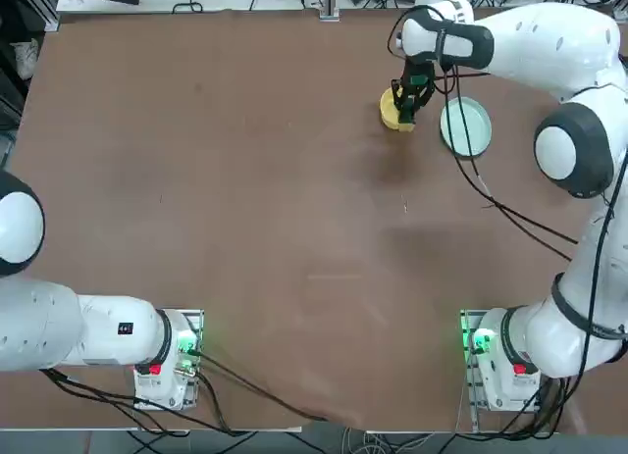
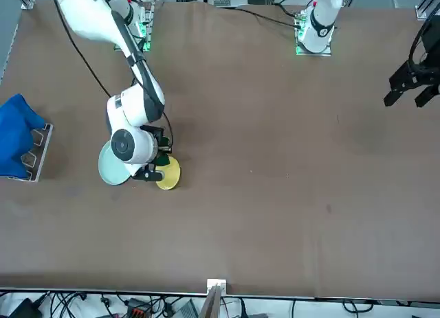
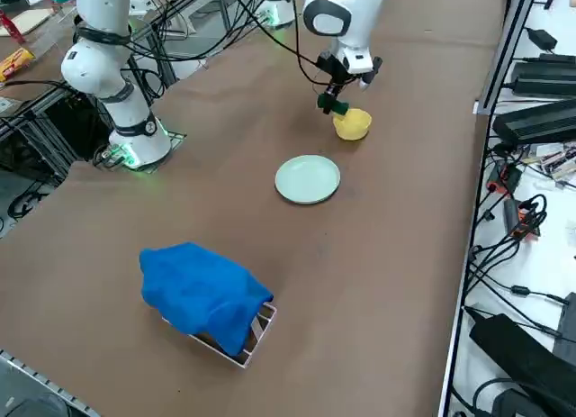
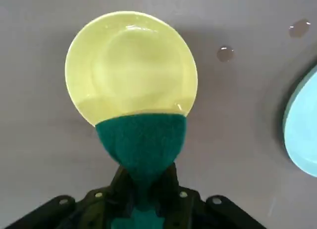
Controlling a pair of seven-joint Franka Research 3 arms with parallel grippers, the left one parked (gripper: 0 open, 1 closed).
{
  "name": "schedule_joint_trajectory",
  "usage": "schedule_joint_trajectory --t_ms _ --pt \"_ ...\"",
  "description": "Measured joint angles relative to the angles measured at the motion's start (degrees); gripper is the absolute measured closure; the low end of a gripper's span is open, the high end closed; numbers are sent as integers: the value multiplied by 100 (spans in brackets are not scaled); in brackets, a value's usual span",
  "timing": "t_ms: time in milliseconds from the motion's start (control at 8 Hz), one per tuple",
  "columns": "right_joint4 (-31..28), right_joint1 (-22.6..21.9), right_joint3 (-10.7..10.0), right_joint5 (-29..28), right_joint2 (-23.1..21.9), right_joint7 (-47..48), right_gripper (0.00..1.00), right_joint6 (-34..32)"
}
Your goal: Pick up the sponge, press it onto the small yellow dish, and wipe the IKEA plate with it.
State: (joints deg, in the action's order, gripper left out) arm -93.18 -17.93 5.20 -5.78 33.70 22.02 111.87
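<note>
Upper right of the top view: the right gripper (image 1: 410, 97) has its fingers clamped on the sponge (image 4: 141, 142), hiding part of the small yellow dish (image 4: 130, 66). The IKEA plate (image 1: 467, 126) sits just beside on the table (image 1: 245, 199), partly under the arm.

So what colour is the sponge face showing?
Dark green sponge, clearest in the right wrist view.

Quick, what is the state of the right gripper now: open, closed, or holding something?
Right gripper: closed on the green-topped rectangular sponge, held over the edge of the small round yellow dish.
</note>
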Motion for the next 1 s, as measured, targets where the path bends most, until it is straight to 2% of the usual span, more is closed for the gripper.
schedule_joint_trajectory --t_ms 1000 --pt "457 53 2 0 521 -62 78 171"
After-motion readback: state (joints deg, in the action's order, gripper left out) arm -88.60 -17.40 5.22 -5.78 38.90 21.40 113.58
